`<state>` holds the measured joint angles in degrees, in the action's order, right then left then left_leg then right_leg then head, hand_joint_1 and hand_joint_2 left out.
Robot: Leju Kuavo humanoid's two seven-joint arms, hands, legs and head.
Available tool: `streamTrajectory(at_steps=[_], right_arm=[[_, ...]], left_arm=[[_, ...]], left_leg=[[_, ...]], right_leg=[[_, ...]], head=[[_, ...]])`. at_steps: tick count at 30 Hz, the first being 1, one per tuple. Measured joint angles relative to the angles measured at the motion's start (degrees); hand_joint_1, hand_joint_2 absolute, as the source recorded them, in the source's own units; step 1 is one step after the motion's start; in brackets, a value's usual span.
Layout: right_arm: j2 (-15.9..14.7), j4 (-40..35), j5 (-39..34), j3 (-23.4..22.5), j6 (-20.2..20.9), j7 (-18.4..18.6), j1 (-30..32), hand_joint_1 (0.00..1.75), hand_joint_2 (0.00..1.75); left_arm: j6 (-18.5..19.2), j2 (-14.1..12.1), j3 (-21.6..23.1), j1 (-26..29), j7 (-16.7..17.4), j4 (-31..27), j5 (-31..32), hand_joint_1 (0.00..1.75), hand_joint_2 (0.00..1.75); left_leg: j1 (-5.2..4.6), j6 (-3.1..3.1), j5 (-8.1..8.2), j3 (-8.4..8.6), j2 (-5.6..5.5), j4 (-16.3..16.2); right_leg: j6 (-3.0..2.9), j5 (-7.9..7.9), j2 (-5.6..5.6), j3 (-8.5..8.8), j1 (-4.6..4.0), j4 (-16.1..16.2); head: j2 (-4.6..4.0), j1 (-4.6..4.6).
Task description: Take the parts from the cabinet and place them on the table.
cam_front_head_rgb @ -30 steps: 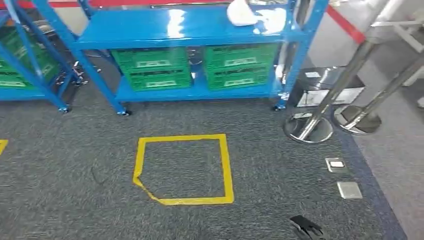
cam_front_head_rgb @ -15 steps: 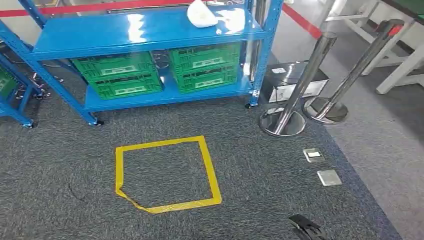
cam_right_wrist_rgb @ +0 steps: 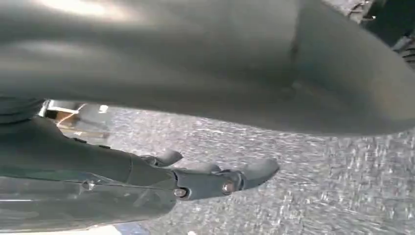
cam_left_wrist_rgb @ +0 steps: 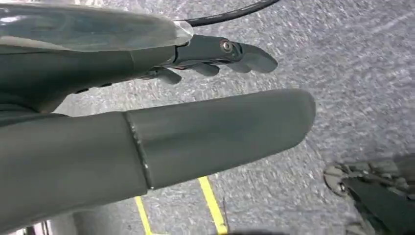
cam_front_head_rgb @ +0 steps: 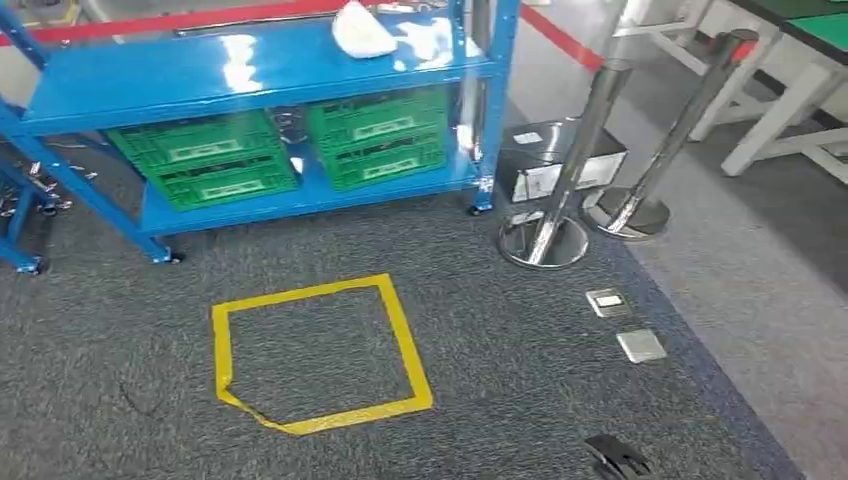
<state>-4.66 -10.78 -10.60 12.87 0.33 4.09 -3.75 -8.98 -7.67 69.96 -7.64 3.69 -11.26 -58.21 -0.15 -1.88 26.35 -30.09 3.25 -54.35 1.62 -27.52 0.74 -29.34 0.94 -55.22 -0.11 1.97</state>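
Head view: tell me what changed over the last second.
The camera has turned right: the blue rack, green crates, yellow floor square and steel posts all slid left in the picture, and a table came into view. Nothing itself moved. Both robot hands hang empty: left, right.

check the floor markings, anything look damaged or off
Yes: the yellow tape square on the carpet is torn at its near-left corner, where the tape kinks inward and wrinkles instead of meeting squarely. The other three corners look clean.
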Motion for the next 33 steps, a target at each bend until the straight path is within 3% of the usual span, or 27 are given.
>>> streamTrajectory(at_steps=[6, 7, 9, 14, 15, 17, 18, 19, 22, 33], right_arm=[[0.0, 0.0, 0.0, 0.0, -0.04, 0.0, -0.05, 0.0, 0.0], [0.0, 0.0, 0.0, 0.02, -0.07, 0.0, -0.05, 0.0, 0.0], [0.0, 0.0, 0.0, 0.02, -0.18, 0.15, -0.06, 0.0, 0.0], [0.0, 0.0, 0.0, 0.02, -0.59, 0.89, -0.06, 0.0, 0.0], [0.0, 0.0, 0.0, 0.02, -0.66, 1.05, -0.08, 0.0, 1.75], [0.0, 0.0, 0.02, 0.02, -1.18, 1.92, -0.13, 0.0, 1.75], [0.0, 0.0, 0.02, 0.02, -1.38, 2.14, -0.13, 0.0, 1.75], [0.0, 0.0, 0.02, 0.02, -1.66, 2.51, -0.13, 0.0, 0.0], [0.02, -0.07, 0.48, 0.02, -2.27, 3.1, 0.19, 0.0, 0.0], [0.66, -1.4, 3.21, -1.12, -2.23, 1.51, 2.91, 0.0, 0.0]], left_arm=[[0.0, -0.09, 0.0, 0.1, 0.0, 0.0, 0.0, 0.0, 0.0], [0.0, -0.09, 0.0, 0.11, 0.0, 0.0, 0.0, 0.0, 1.75], [-0.02, -0.06, 0.0, 0.09, 0.09, 0.0, -0.02, 0.0, 1.75], [-0.09, -0.02, 0.0, 0.11, 0.48, 0.0, -0.2, 0.0, 1.75], [-0.11, -0.02, 0.0, 0.1, 0.55, 0.0, -0.2, 0.0, 1.75], [-0.48, -0.02, 0.02, 0.09, 1.64, 0.0, 0.09, 0.0, 1.75], [-0.68, -0.02, 0.02, 0.09, 1.95, 0.0, 0.17, 0.0, 0.0], [-0.9, -0.02, 0.02, 0.11, 2.14, 0.0, 0.17, 0.0, 0.0], [-1.14, 0.29, -1.31, 0.79, 1.79, -0.02, 1.8, 0.0, 0.0], [1.38, 2.12, -13.4, 4.45, 0.15, -1.22, 16.66, 0.0, 0.0]], left_leg=[[0.17, 0.84, -0.53, 0.23, -0.08, 0.71], [0.2, 1.05, -0.57, 0.23, -0.09, 0.77], [0.33, 1.6, -0.53, 0.24, -0.09, 0.82], [0.35, 1.82, -0.45, 0.23, -0.09, 0.8], [0.34, 1.83, -0.45, 0.23, -0.09, 0.8], [0.32, 1.85, -0.42, 0.23, -0.09, 0.78], [0.29, 1.84, -0.42, 0.22, -0.09, 0.77], [0.26, 1.83, -0.41, 0.22, -0.09, 0.74], [0.11, 1.76, -0.34, 0.21, -0.09, 0.69], [0.04, 1.7, -0.29, 0.21, -0.09, 0.65]], right_leg=[[-0.55, -0.1, 0.07, -0.07, -0.26, -0.03], [-0.55, -0.1, 0.08, -0.08, -0.3, -0.04], [-0.65, -0.13, 0.08, -0.09, -0.4, -0.05], [-0.68, -0.15, 0.07, -0.06, -0.4, -0.05], [-0.68, -0.15, 0.07, -0.05, -0.4, -0.04], [-0.68, -0.15, 0.06, -0.04, -0.4, -0.03], [-0.68, -0.15, 0.06, -0.03, -0.39, -0.03], [-0.68, -0.15, 0.06, -0.04, -0.37, -0.02], [-0.67, -0.15, 0.06, -0.01, -0.34, -0.01], [-0.65, -0.17, 0.07, 0.0, -0.19, 0.02]], head=[[0.0, -0.9], [0.0, -0.95], [0.0, -0.97], [0.0, -0.97], [0.0, -0.97], [0.0, -0.97], [0.0, -0.95], [0.0, -0.97], [0.0, -0.97], [0.0, -0.97]])
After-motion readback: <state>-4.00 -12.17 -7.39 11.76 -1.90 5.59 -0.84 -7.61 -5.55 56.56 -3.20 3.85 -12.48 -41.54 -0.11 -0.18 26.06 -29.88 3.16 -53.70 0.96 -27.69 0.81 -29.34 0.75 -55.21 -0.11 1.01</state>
